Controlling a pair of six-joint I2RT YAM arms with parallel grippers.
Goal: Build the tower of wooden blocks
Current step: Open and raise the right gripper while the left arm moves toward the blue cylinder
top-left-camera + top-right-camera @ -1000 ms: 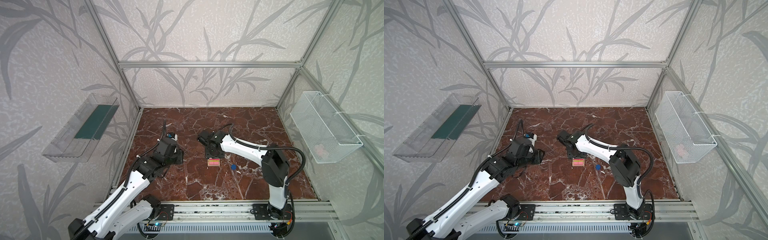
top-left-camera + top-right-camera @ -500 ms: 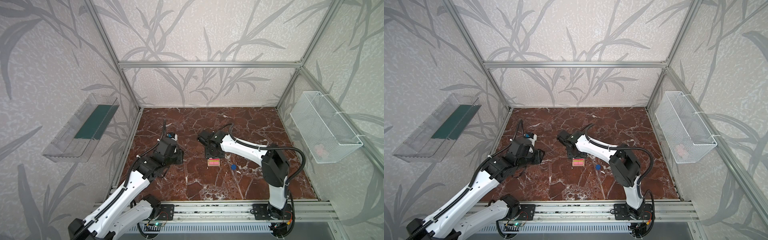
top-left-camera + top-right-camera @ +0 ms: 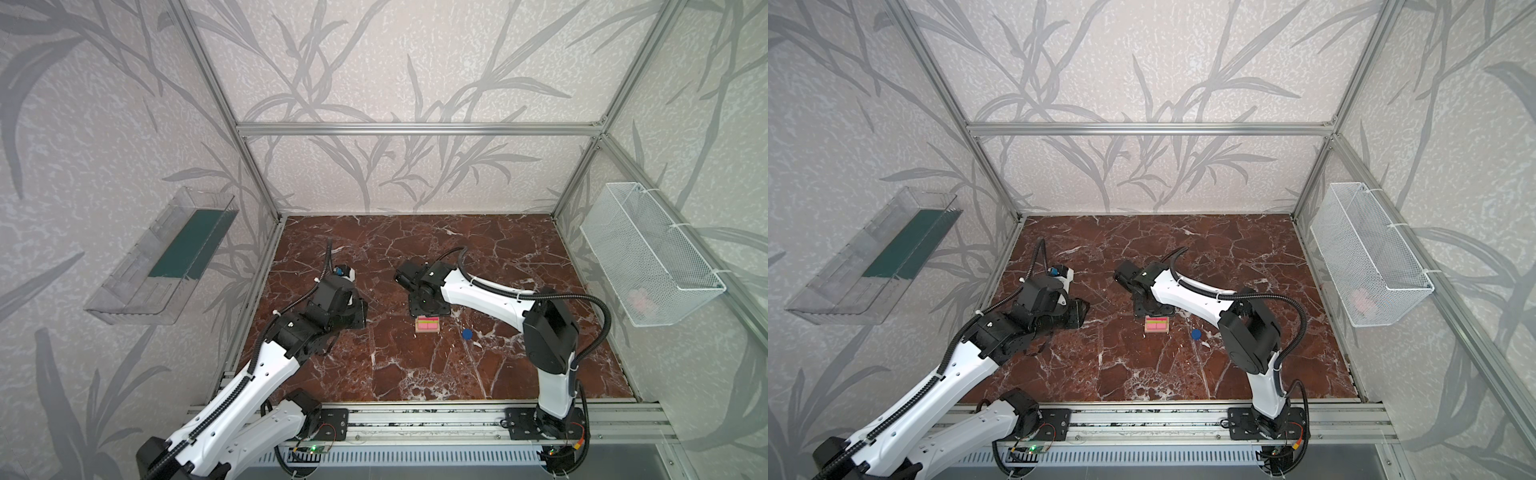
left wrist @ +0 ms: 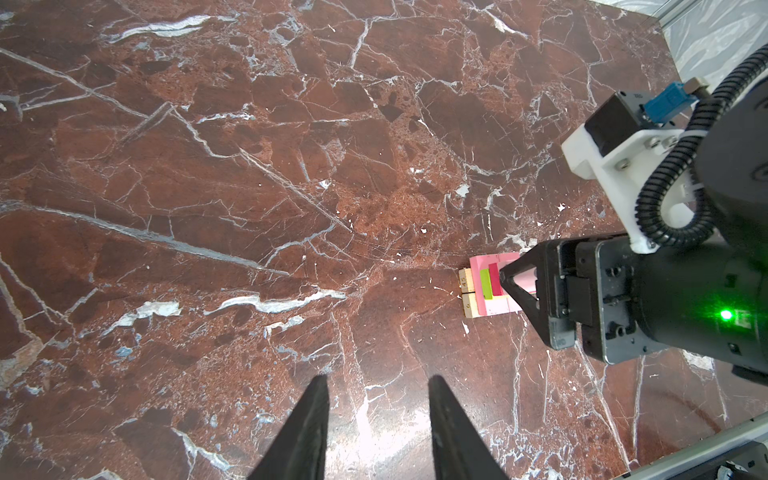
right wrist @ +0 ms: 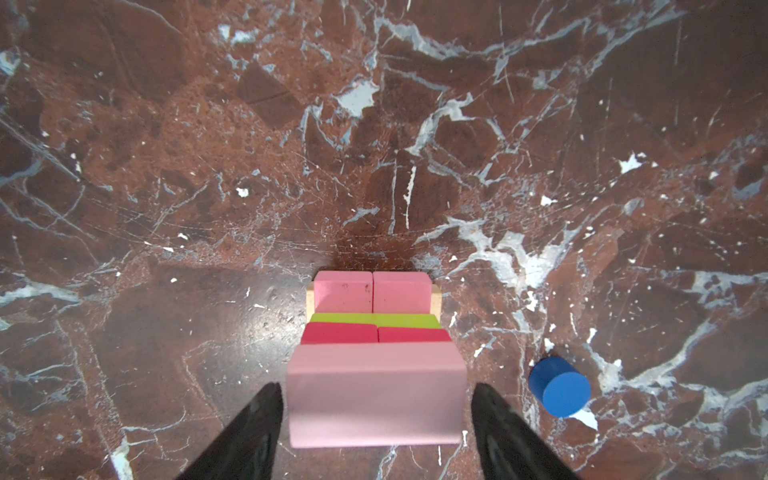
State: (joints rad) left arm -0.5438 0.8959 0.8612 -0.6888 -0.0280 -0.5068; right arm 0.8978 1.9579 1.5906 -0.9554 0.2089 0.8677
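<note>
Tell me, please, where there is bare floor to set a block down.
Bare marble runs wide along the back wall, and from the tower to the front rail. Crowded: the middle, right gripper astride the tower, blue disc beside it.

The work surface is a flat tabletop with a red-brown marble pattern crossed by white and grey veins, seen in both top views. Two items rest directly on it. The first is the tower, which stands near the middle of the surface. Its lowest layer is two tan bars laid side by side and touching along their length. Only these bars contact the tabletop; all painted pieces sit above them. The second item is the blue disc, a short cylinder that rests alone. It is near the tower on the right arm's side, clearly apart from it.
</note>
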